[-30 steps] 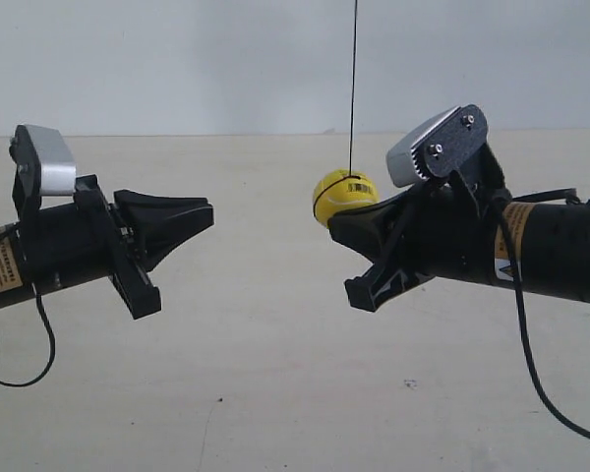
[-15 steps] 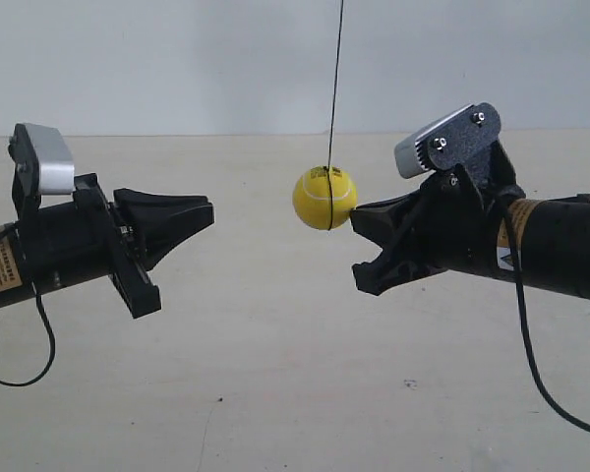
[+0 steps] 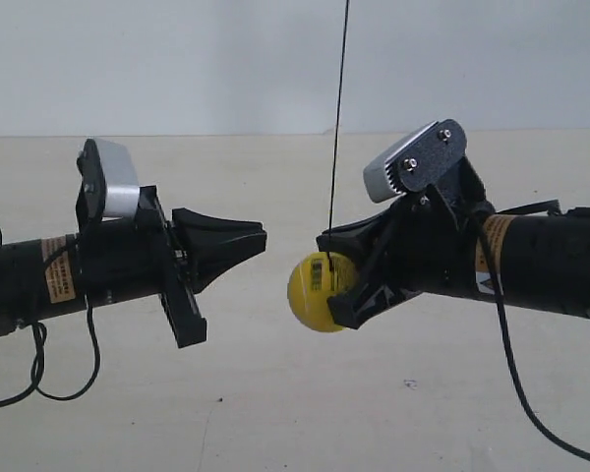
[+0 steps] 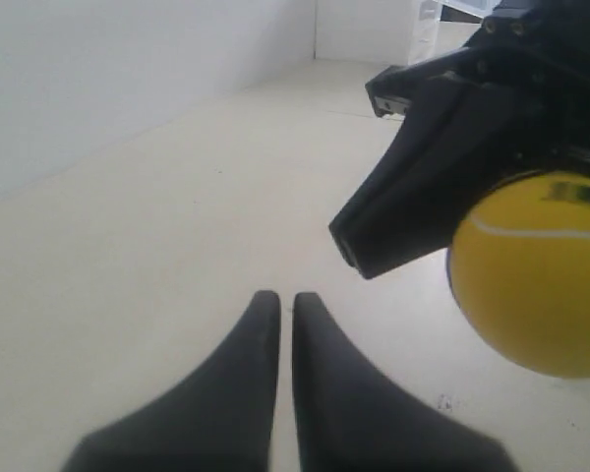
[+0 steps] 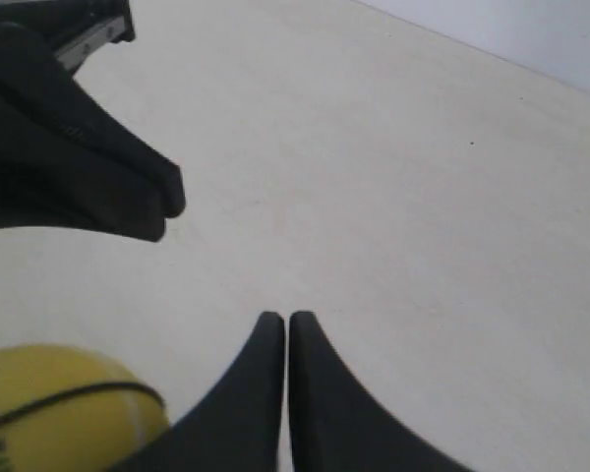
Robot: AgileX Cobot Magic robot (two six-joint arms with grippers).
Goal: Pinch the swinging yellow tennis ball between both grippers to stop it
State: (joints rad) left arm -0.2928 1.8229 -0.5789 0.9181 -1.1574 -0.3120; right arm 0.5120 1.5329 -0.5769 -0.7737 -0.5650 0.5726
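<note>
The yellow tennis ball (image 3: 313, 292) hangs on a thin dark string (image 3: 339, 118) low between the two arms. It sits against the side of my right gripper (image 3: 324, 242), the arm at the exterior view's right, just under its tip. My left gripper (image 3: 263, 236) points at it from a short gap away, slightly higher than the ball. In the left wrist view my shut jaws (image 4: 285, 300) face the right gripper (image 4: 352, 248) and the ball (image 4: 536, 280). In the right wrist view the ball (image 5: 59, 408) lies beside my shut jaws (image 5: 286, 321). Neither gripper holds anything.
A pale beige table surface (image 3: 275, 413) stretches under both arms, with a white wall (image 3: 177, 59) behind. Black cables (image 3: 516, 364) hang from the arm at the exterior view's right, and more (image 3: 39, 364) from the other arm.
The left arm has advanced toward the centre, narrowing the gap. The right gripper has shifted slightly toward it. The ball has swung lower and now sits under the right gripper's tip.
</note>
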